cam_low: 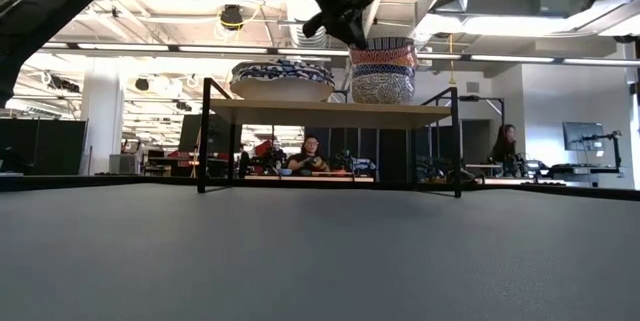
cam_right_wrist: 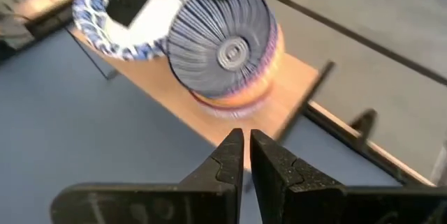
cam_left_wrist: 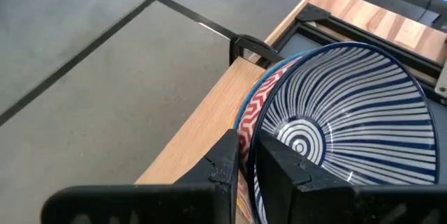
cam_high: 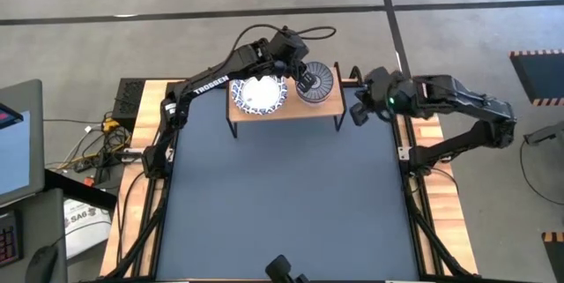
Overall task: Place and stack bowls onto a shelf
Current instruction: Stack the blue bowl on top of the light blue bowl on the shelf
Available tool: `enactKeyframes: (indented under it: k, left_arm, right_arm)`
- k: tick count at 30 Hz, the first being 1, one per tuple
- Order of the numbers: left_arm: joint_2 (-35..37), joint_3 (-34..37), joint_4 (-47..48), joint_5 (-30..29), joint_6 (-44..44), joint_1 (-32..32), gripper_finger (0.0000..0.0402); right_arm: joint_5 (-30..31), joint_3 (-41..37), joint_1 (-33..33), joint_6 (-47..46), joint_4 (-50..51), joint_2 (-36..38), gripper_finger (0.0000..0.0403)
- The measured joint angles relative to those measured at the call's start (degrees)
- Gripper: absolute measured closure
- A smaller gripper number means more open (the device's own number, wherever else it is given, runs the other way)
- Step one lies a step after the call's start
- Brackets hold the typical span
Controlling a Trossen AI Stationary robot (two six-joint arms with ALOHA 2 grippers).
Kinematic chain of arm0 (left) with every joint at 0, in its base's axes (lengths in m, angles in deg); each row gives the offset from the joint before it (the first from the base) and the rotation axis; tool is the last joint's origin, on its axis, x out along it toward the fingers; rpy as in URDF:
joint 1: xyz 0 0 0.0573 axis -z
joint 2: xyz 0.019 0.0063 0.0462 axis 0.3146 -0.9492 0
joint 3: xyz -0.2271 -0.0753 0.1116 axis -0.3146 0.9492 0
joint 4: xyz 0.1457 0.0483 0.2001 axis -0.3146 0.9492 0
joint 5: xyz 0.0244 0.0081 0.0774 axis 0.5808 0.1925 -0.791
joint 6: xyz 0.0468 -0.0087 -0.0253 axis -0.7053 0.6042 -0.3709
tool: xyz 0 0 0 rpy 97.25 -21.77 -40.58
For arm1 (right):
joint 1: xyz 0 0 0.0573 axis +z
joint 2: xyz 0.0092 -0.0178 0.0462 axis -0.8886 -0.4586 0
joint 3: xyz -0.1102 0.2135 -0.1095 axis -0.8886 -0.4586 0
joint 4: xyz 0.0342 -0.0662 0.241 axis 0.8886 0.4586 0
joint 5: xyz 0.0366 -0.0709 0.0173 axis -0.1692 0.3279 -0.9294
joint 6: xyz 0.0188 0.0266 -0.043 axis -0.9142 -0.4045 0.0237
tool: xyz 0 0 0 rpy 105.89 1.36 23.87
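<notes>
1. The left arm reaches across the table's far edge, its wrist bent down over the shelf (cam_high: pixel 286 107).
2. The left gripper (cam_left_wrist: pixel 246 155) straddles the rim of the striped bowl (cam_left_wrist: pixel 349 112), fingers slightly parted, one on each side of the rim.
3. That bowl tops a stack of small bowls (cam_low: pixel 381 69) beside the stacked patterned bowls (cam_high: pixel 258 94) on the shelf.
4. The right arm is folded at the table's right edge; the right gripper (cam_right_wrist: pixel 244 148) hangs just off the shelf's end, fingers nearly together, empty.
</notes>
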Motion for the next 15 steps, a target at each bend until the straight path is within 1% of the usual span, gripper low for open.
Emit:
enactKeyframes:
  k: [3, 5, 7, 9, 15]
  left_arm:
    - [0.00, 0.00, -0.46, 2.34, 1.63, -0.65, 0.0374]
    - [0.00, 0.02, -1.38, 5.56, 3.74, -1.15, 0.0371]
    - [0.00, 0.02, -2.48, 8.51, 6.14, -1.73, 0.0360]
    - [0.05, 0.02, -2.82, 9.02, 7.73, -2.09, 0.0344]
    - [0.13, 0.02, -2.68, 7.91, 7.05, -2.47, 0.0292]
  right_arm:
    - [-7.00, -1.68, -5.23, 4.84, -7.91, -0.52, 0.0349]
    - [-12.10, -2.94, -8.82, 7.44, -12.82, -0.77, 0.0349]
    - [-17.54, -3.75, -12.08, 10.28, -17.89, -1.35, 0.0350]
    - [-22.08, -3.75, -14.48, 12.01, -21.67, -2.55, 0.0352]
    - [-27.16, -3.84, -19.93, 16.03, -24.21, -8.01, 0.0377]
